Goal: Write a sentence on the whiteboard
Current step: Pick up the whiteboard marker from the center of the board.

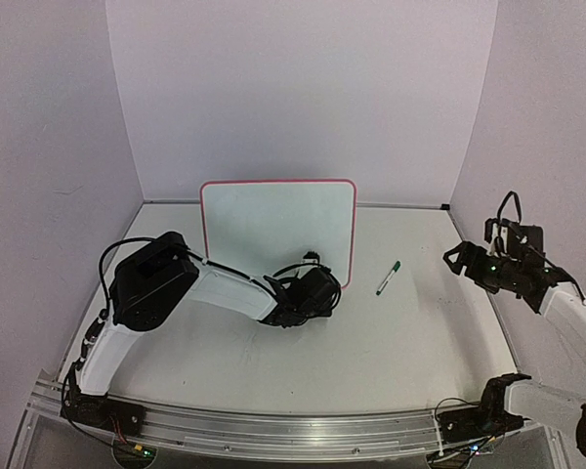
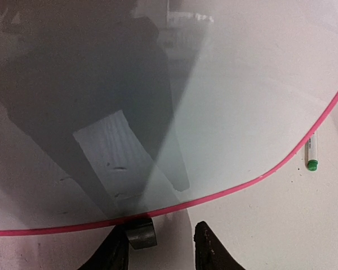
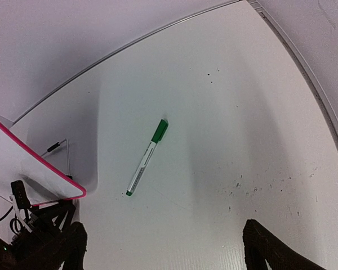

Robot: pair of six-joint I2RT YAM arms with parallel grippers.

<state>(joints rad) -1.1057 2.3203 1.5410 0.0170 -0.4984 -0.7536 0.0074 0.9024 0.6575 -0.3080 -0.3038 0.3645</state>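
The whiteboard (image 1: 278,230) stands upright at the table's middle, white with a thin pink-red frame. Its face looks blank, and the sentence is not yet written. My left gripper (image 1: 313,285) sits low at the board's bottom edge. In the left wrist view that gripper (image 2: 160,235) has its fingers apart. The board's black foot (image 2: 141,233) lies against the left finger, clear of the right one. A green-capped marker (image 1: 389,277) lies flat on the table right of the board. My right gripper (image 1: 456,257) hovers further right, and in its wrist view (image 3: 164,232) it stands wide open and holds nothing, with the marker (image 3: 146,160) ahead of it.
White walls close the table at the back and both sides. A raised rim (image 3: 304,73) runs along the right edge. The board's near corner (image 3: 28,169) and the left arm's dark wrist (image 3: 34,236) show at the lower left of the right wrist view.
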